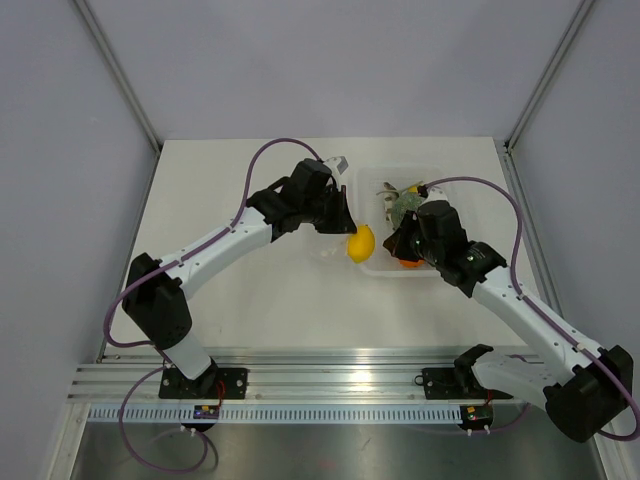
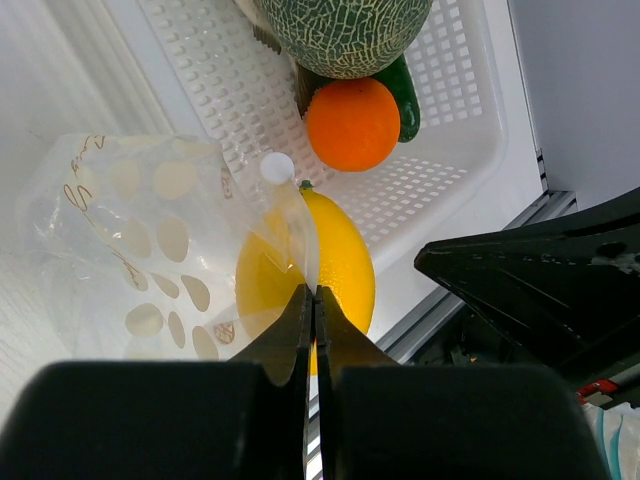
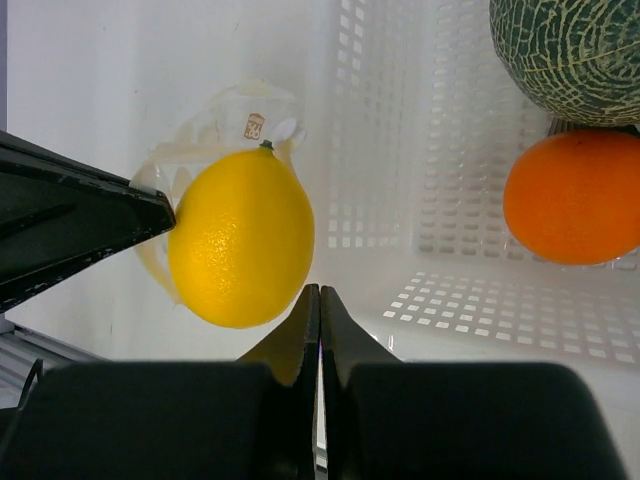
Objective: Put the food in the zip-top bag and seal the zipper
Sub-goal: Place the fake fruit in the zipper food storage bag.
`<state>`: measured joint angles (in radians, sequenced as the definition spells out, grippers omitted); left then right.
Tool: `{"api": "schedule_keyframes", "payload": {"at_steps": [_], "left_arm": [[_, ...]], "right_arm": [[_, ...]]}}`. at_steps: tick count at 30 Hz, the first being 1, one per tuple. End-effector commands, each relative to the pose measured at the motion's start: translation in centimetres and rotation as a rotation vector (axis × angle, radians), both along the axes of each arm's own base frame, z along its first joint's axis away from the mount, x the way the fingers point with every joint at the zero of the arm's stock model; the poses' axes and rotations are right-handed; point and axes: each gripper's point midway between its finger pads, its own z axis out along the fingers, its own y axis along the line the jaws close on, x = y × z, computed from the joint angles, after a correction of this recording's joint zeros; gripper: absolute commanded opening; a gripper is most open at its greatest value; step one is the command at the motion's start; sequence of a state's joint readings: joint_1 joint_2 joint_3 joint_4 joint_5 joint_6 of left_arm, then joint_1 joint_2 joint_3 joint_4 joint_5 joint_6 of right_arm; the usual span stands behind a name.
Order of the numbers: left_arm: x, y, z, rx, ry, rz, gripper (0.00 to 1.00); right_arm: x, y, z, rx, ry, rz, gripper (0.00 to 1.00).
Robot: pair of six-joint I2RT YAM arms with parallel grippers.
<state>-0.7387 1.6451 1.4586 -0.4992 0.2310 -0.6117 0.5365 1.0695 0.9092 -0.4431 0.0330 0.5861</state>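
Note:
The yellow lemon (image 1: pixel 361 242) hangs in the air just left of the white basket. In the left wrist view the lemon (image 2: pixel 345 265) sits at the mouth of the clear zip-top bag (image 2: pixel 130 230), which has white dots, and film covers its left half. I cannot tell how far inside it is. My left gripper (image 2: pixel 314 292) is shut on the bag's thin edge, right over the lemon (image 3: pixel 240 240). The zipper strip is not distinct. My right gripper (image 3: pixel 319 290) is shut and empty, its tips just beside the lemon's lower right. The bag (image 3: pixel 235 110) shows behind the lemon.
The white perforated basket (image 1: pixel 440 180) stands right of the lemon and holds a grey-green melon (image 2: pixel 340 30), an orange (image 2: pixel 352 123) and a dark green vegetable (image 2: pixel 405 95). The two grippers (image 1: pixel 345 230) (image 1: pixel 390 245) flank the lemon closely. The aluminium rail runs along the near edge.

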Motion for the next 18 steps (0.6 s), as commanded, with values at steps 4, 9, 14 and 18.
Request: {"api": "schedule_keyframes", "payload": {"at_steps": [4,9,14,18], "left_arm": [[0.7,-1.1,3.0,-0.080,-0.049,-0.020,0.00],[0.7,-1.2,3.1,-0.088,-0.048,-0.019,0.00],[0.5,-1.4,3.2,-0.100,-0.046,-0.026,0.00],[0.4,-1.5,3.3,-0.108,-0.039,-0.032,0.00]], "right_arm": [[0.0,0.3,0.6,0.043,-0.013,-0.002,0.02],[0.3,2.2,0.8,0.093,-0.006,0.067,0.01],[1.1,5.4,-0.2,0.159,0.021,0.140,0.00],[1.7,7.6,-0.6,0.140,0.025,0.177,0.00]]}}
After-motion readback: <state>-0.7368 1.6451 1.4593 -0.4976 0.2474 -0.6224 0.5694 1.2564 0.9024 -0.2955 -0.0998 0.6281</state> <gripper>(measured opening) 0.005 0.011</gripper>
